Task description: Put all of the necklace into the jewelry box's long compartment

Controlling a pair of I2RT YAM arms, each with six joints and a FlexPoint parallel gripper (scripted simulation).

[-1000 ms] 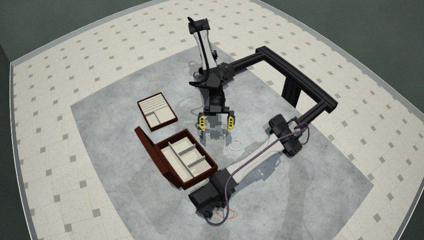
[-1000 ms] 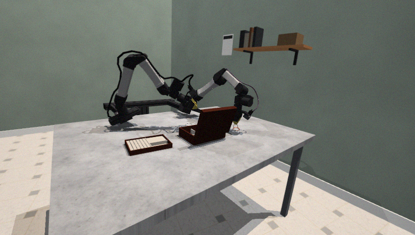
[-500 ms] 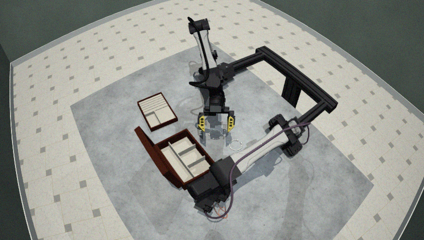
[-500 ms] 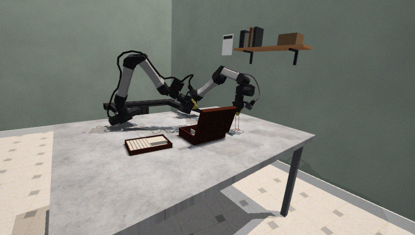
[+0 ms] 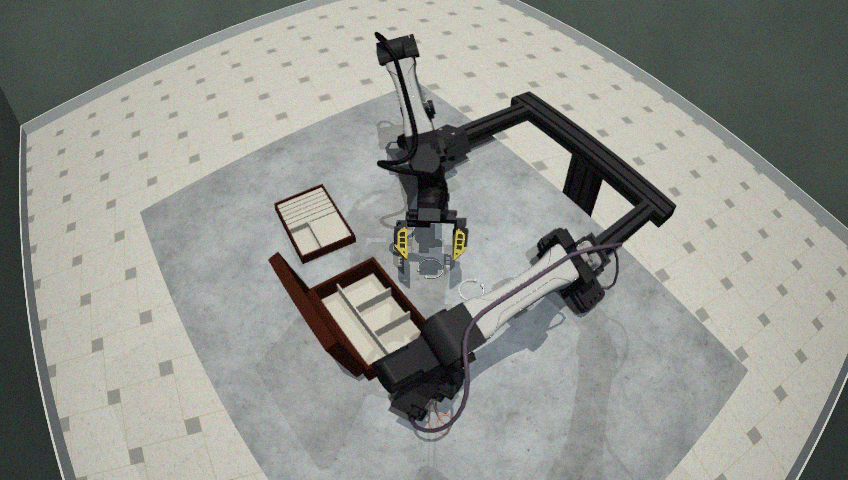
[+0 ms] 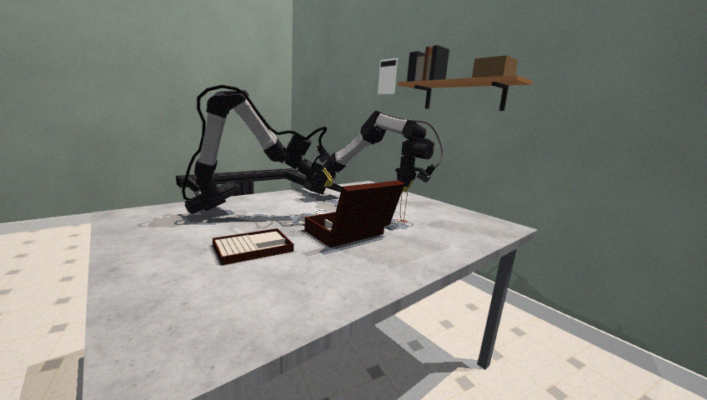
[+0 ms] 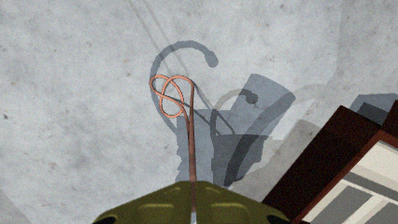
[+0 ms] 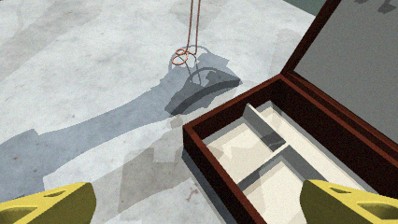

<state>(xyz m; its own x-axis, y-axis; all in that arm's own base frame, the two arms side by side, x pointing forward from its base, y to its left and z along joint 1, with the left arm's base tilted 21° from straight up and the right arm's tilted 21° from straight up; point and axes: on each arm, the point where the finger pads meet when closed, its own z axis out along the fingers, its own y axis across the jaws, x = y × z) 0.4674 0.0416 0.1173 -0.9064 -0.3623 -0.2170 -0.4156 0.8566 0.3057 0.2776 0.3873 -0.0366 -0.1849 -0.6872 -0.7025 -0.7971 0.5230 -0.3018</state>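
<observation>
Nearest in the exterior view is a shallow tray (image 5: 327,252) (image 6: 255,257) with thin slots and small compartments, resting on the table (image 5: 238,237) (image 6: 198,297) (image 7: 56,163) (image 8: 93,56). Seen from above, with twelve at the top of the overhead view, it sits at eleven o'clock from the jewelry box (image 5: 387,274) (image 6: 317,232) (image 7: 318,168) (image 8: 234,104).

The box comes next, its lid (image 5: 303,303) (image 6: 369,212) (image 8: 364,56) raised on the nine o'clock side. The long compartment (image 5: 348,327) (image 8: 313,149) runs along that hinge side, with smaller compartments across the divider.

Beyond, at five o'clock from the box, the necklace (image 5: 440,423) (image 6: 402,212) (image 7: 191,145) (image 8: 179,60) is outside it, above and at the table. The left gripper (image 5: 437,395) (image 6: 406,187) (image 7: 193,189) is closed on it; two coppery strands drop from the fingers, and the lower end curls into small loops that appear to lie on the table.

The right gripper (image 5: 430,259) (image 6: 327,178) (image 8: 197,190) is wide open with nothing between its fingers, between one and two o'clock from the box. One bangle (image 5: 443,273) lies just below it; the other bangle (image 5: 470,279) lies at four o'clock from the first. Both are outside the box.

Farthest back, a wall shelf (image 6: 456,82) carries books (image 6: 438,63) and a brown box (image 6: 493,67).

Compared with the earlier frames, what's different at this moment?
The left gripper has risen, lifting more of the necklace off the table; its lower loops now hang in a narrower bunch. Nothing was visibly let go. The right gripper shifted back slightly; the jewelry box, tray and bangles stayed put.
</observation>
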